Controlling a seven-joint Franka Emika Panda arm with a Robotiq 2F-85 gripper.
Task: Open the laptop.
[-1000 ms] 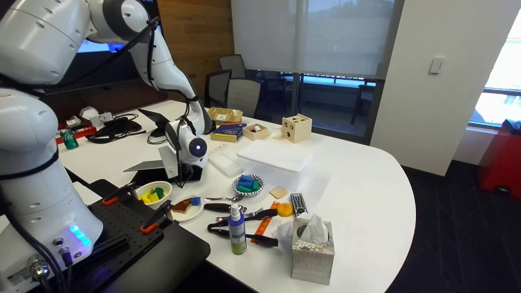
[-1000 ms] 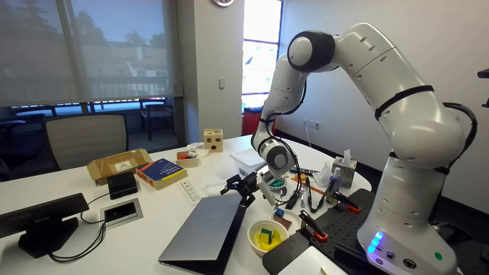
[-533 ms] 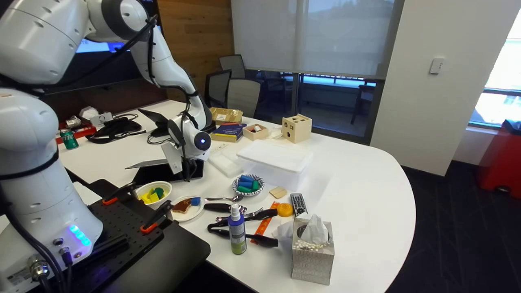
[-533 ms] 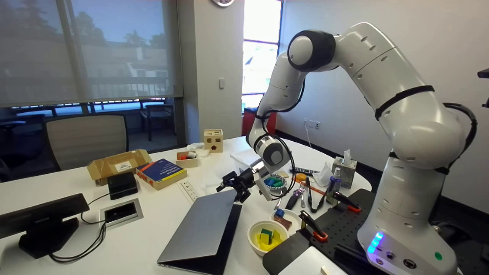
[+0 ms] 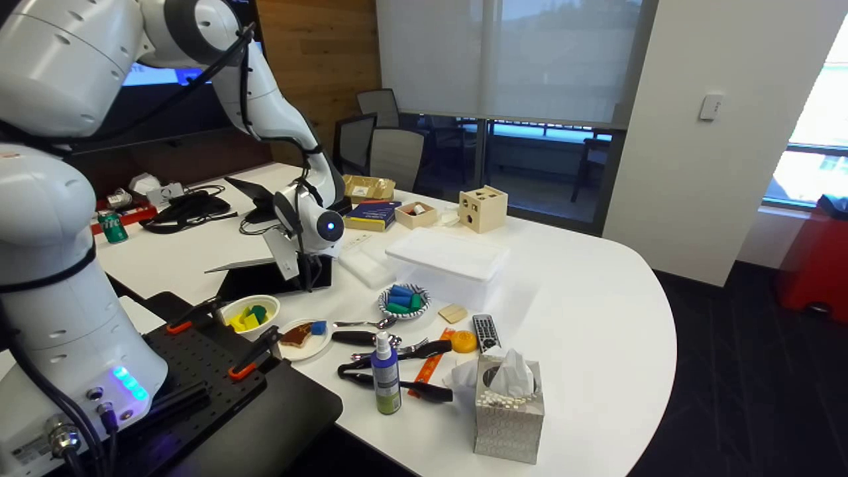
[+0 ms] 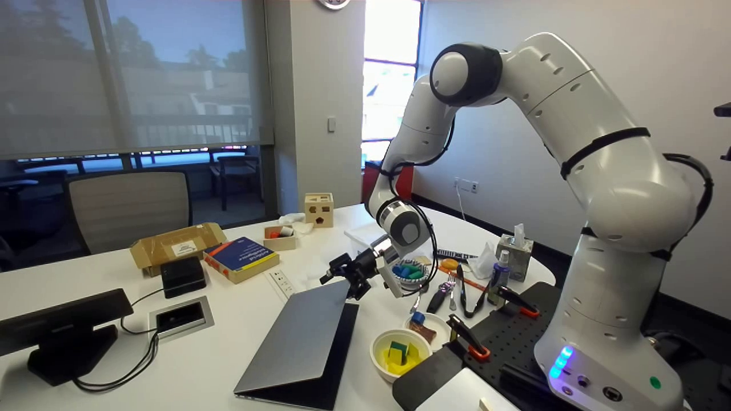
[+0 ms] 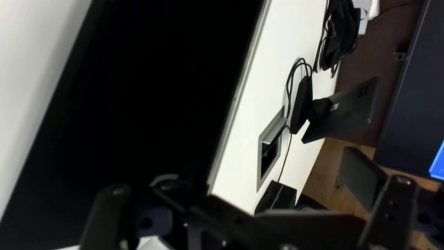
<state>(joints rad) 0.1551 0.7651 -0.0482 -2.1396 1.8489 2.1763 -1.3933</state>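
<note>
On the white table (image 5: 583,318) a round white bowl (image 6: 379,343) holds yellow and green blocks (image 6: 396,356); the thin grey laptop (image 6: 297,342) gapes wider than earlier, the black gripper (image 6: 340,285) spread.

Daylight washes out the narrow glass window (image 6: 391,63) beyond the white, round-ended desk (image 5: 596,318); in the wrist view, the black jointed hand (image 7: 262,177) looks blurred, the thin grey laptop (image 7: 149,104) near-black.

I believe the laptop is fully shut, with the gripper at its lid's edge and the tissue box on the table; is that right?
Not quite: the laptop isn't fully shut; in an exterior view its lid stands partly raised. The gripper is at the lid's edge, and the tissue box is on the table.
</note>
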